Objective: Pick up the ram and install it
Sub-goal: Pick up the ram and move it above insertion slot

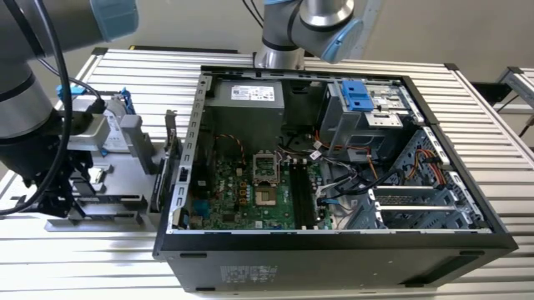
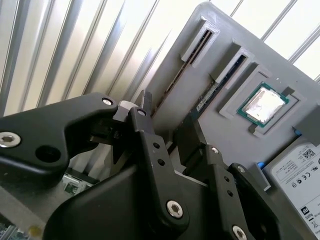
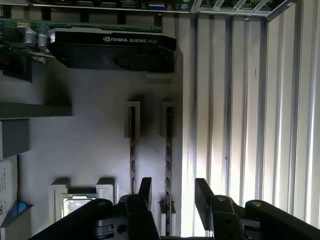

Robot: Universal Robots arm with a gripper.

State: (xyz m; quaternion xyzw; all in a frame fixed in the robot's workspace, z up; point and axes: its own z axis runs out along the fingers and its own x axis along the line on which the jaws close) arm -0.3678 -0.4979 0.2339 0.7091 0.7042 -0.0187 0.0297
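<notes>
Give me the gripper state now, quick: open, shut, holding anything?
The gripper is open, holding nothing; its fingers straddle the ram standing in the grey holder.

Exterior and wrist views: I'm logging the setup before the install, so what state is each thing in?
ram: on edge in a slot of the holder, not gripped.
gripper: open, straddling the ram.
processor chip: seated in its holder recess.
computer case: side open, motherboard exposed.
</notes>
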